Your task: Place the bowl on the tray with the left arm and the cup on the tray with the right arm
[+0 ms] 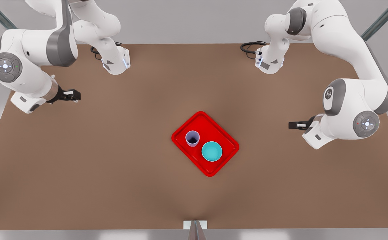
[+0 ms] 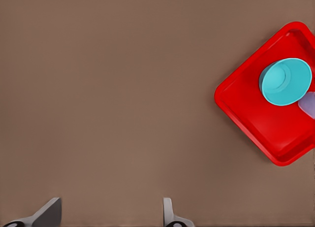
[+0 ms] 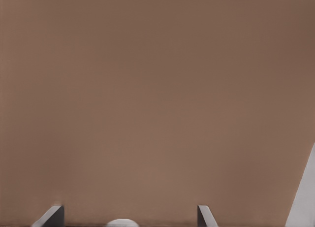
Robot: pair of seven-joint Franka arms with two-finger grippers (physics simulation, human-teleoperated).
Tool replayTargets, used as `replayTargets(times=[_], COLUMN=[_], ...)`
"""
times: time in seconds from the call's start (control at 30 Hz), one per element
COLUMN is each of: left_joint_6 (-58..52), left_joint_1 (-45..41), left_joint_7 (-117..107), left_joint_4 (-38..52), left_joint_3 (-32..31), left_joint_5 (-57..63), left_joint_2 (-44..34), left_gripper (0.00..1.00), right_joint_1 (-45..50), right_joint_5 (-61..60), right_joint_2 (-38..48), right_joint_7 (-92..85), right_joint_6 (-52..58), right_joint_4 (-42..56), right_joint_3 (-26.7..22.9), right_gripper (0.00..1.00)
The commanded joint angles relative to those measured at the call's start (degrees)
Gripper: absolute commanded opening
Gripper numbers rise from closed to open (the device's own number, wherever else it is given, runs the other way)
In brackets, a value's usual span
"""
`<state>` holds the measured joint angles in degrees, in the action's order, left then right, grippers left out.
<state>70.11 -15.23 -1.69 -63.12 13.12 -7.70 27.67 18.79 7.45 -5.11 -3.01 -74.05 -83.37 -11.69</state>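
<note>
A: How would the bowl [image 1: 212,151] and cup [image 1: 192,138] handle?

B: Both look light, stiff and smooth, so likely slippery; I'd pinch each across the rim wall. They sit side by side, close but apart, on the tray [image 1: 224,137].

A: And the grippers?

B: Both spread wide, holding nothing, over bare table [image 1: 114,160]. The left gripper [image 2: 110,213] has the tray well off to one side; the right gripper [image 3: 130,215] waits well clear of it too.
</note>
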Motion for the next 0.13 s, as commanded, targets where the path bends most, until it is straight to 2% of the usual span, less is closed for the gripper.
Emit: replayTargets(times=[0.0, 0.1], left_joint_6=[-2.17, -2.34], left_joint_1=[0.03, 0.03], left_joint_7=[-1.04, -1.04], left_joint_4=[0.19, 0.28], left_joint_3=[-0.38, -0.55], left_joint_5=[-0.03, -0.03], left_joint_2=[-0.25, -0.25], left_gripper=[1.00, 1.00], right_joint_1=[0.11, 0.11], right_joint_5=[0.02, 0.02], right_joint_2=[0.02, 0.02], right_joint_7=[-11.66, -11.66], right_joint_6=[1.80, 1.80], right_joint_4=[0.05, 0.05], right_joint_3=[-0.09, -0.09], right_gripper=[1.00, 1.00])
